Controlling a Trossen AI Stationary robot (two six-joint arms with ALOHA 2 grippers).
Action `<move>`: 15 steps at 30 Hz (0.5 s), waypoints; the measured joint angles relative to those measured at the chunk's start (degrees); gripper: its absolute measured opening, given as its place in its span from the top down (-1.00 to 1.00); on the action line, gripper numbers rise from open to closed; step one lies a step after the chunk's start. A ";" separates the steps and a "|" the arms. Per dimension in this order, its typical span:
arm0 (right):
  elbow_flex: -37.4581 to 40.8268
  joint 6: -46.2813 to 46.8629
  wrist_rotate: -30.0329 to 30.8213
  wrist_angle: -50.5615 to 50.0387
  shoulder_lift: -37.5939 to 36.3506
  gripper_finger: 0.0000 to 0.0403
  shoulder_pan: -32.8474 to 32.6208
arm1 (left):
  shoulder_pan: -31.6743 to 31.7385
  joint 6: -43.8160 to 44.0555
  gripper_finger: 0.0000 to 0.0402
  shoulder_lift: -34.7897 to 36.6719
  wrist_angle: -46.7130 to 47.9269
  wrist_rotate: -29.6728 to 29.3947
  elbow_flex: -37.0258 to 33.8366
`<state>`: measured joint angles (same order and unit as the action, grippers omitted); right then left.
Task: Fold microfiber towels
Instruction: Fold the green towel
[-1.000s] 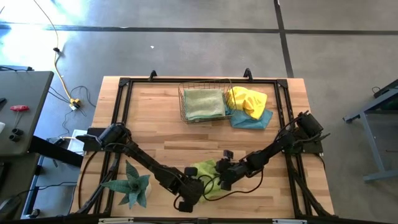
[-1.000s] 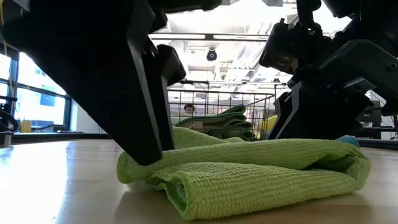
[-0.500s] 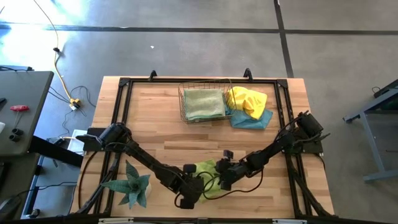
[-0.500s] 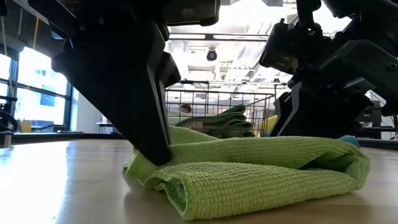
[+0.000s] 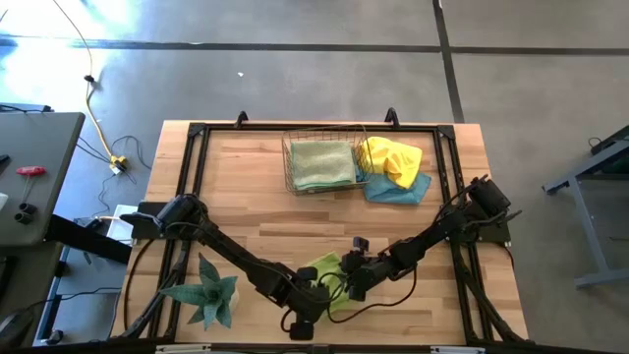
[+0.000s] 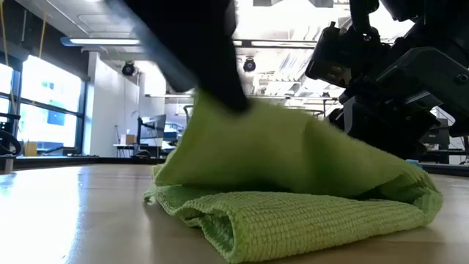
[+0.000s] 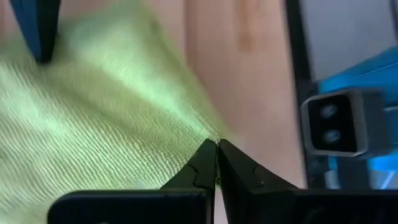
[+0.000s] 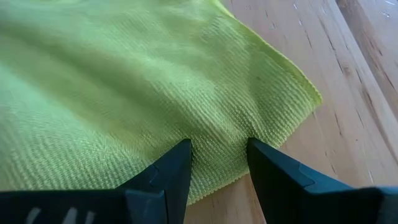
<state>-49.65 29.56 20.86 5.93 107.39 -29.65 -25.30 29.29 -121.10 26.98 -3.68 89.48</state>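
Note:
A lime green microfiber towel lies crumpled near the table's front edge, between my two grippers. My left gripper is shut on its edge and holds that part raised, while the rest rests on the wood. My right gripper stands open on the towel's other side, its fingertips down on the cloth. In the low view the raised cloth hides the right fingertips. A pale green towel lies folded in the wire basket. A yellow towel lies bunched on a light blue one beside it. My left gripper pinches the lime towel's edge between its two fingertips, coming slanting down from the table's left. One layer or several, I cannot tell. The pinched part is lifted into a peak, and the cloth slopes taut from it down to the table. My right gripper has both spread fingertips set on the towel's top face, close to one corner, slanting down from the table's right. The cloth under them lies flat on the wood. Whether a fold sits between the fingers I cannot tell.
The copper wire basket stands at the far middle of the table. A spiky green plant sits at the front left beside my left arm. A black frame runs round the tabletop. Bare wood lies between basket and grippers.
My left gripper has shut on the lime towel's left edge and then risen. That edge has gone up off the table into a peak. The towel's right part has stayed on the wood under my right gripper.

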 joint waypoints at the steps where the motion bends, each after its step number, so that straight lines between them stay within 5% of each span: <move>1: 0.00 0.00 0.00 0.00 0.00 0.25 0.00 | 0.14 -0.60 0.99 0.02 -0.08 0.00 0.69; 15: -0.92 0.24 -2.85 -1.55 -0.02 0.25 0.13 | -0.29 -0.51 0.89 -2.91 -0.28 1.10 0.84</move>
<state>-50.57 29.80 18.01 4.39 107.37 -29.52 -25.58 28.78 -124.01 26.71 -2.58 90.32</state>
